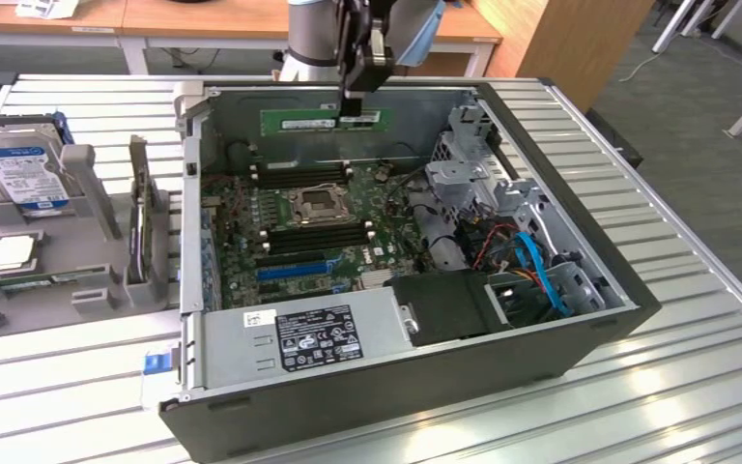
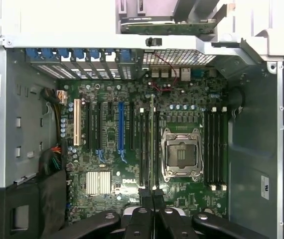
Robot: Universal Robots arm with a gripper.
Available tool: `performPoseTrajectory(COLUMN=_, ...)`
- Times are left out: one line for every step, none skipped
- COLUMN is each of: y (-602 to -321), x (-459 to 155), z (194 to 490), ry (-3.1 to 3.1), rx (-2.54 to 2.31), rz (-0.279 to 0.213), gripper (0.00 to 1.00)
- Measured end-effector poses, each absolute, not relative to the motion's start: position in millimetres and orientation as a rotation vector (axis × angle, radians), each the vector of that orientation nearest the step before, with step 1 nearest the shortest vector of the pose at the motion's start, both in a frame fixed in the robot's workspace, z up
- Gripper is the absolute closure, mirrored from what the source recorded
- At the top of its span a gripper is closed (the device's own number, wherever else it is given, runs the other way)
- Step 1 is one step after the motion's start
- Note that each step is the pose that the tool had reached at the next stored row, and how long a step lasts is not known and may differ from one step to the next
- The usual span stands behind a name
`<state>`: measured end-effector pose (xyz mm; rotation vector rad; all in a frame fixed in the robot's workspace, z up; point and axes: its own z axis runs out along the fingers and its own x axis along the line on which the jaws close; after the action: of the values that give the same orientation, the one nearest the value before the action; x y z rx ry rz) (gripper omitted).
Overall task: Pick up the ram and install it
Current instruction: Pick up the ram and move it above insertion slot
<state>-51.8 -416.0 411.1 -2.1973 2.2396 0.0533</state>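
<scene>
Tool: I keep the black two-fingered gripper point(image 1: 352, 106) pinching the top edge of the ram, near its middle, so the stick hangs level and does not swing.
Ram: the long, thin green circuit-board stick point(image 1: 324, 120) hangs on edge above the far side of the case, well clear of the board.
Case: the grey metal computer tower point(image 1: 578, 333) lies open side up on the slatted metal table point(image 1: 706, 387), so its parts can be reached from above.
Alignment: from the wrist, the ram point(image 2: 152, 144) shows edge-on as a thin line, parallel with the black memory slots point(image 2: 142, 149) beside the square silver processor socket point(image 2: 183, 157). I judge this orientation chosen for a straight descent.
Board: the green motherboard point(image 2: 187, 196) faces the wrist camera.
Stage: lifted, not yet seated, by my reading.
</scene>
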Motion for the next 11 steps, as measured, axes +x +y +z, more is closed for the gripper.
performPoseTrajectory(y=-414.7, x=-51.7, z=411.0, ry=2.239, rx=-2.197, rz=0.053, gripper=0.89)
performPoseTrajectory(y=-413.5, x=-51.7, z=410.9, ry=2.239, rx=-2.197, rz=0.053, gripper=0.89)
performPoseTrajectory(y=-412.4, x=-51.7, z=410.9, ry=2.239, rx=-2.197, rz=0.053, gripper=0.89)
performPoseTrajectory(y=-411.3, x=-51.8, z=410.9, ry=2.239, rx=-2.197, rz=0.053, gripper=0.89)
performPoseTrajectory(y=-410.4, x=-51.8, z=410.8, ry=2.239, rx=-2.197, rz=0.052, gripper=0.89)
performPoseTrajectory(y=-409.6, x=-51.7, z=410.7, ry=2.239, rx=-2.197, rz=0.052, gripper=0.89)
performPoseTrajectory(y=-408.7, x=-51.7, z=410.6, ry=2.239, rx=-2.197, rz=0.053, gripper=0.89)
performPoseTrajectory(y=-408.4, x=-51.7, z=410.7, ry=2.239, rx=-2.197, rz=0.052, gripper=0.89)
performPoseTrajectory(y=-408.4, x=-51.7, z=410.7, ry=2.239, rx=-2.197, rz=0.052, gripper=0.89)
performPoseTrajectory(y=-408.4, x=-51.7, z=410.6, ry=2.239, rx=-2.197, rz=0.053, gripper=0.89)
performPoseTrajectory(y=-408.4, x=-51.7, z=410.7, ry=2.239, rx=-2.197, rz=0.052, gripper=0.89)
